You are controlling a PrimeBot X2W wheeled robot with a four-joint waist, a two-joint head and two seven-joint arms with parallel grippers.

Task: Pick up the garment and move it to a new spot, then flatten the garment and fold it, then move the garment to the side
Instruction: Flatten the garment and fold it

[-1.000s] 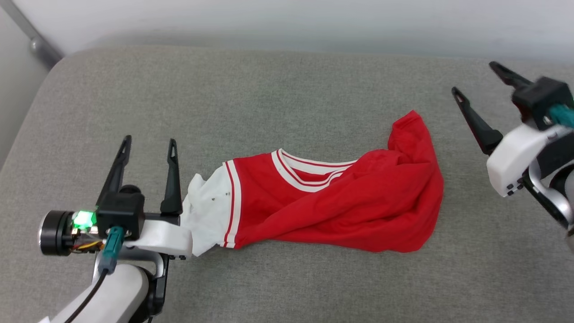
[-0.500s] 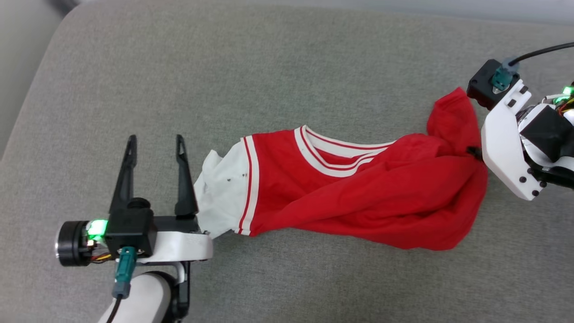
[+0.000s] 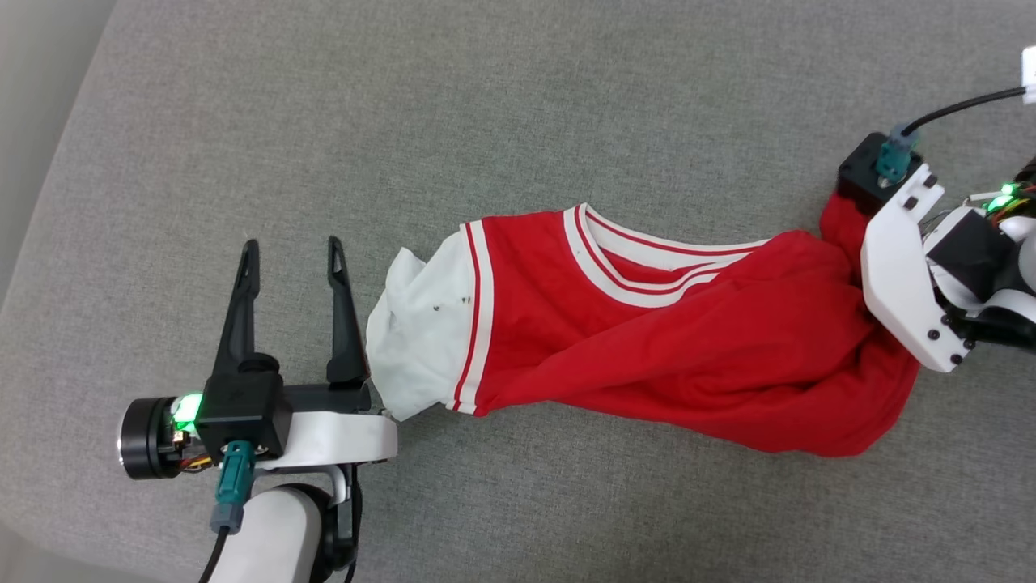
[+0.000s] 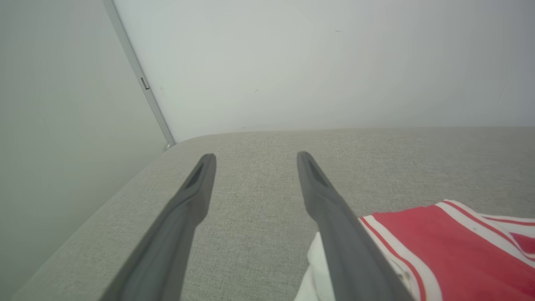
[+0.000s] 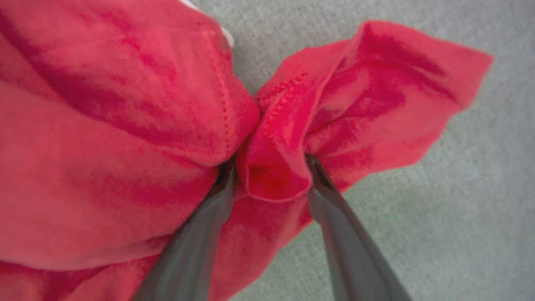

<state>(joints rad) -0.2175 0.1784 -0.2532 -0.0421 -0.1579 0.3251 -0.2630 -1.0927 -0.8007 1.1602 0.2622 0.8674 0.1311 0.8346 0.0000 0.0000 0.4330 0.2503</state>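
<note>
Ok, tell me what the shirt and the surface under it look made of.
Shirt: thin soft knit cloth, probably polyester or cotton, matte; it slumps into loose folds and shows a stitched hem.
Surface: grey woven upholstery, matte, likely padded; fine heathered weave, rounded edge.

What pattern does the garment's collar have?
The collar is white with red stripes; head view shows it best.

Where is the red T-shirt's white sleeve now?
Head view, left of centre: the white sleeve lies bunched on the grey fabric cushion, just right of the open left gripper.
</note>
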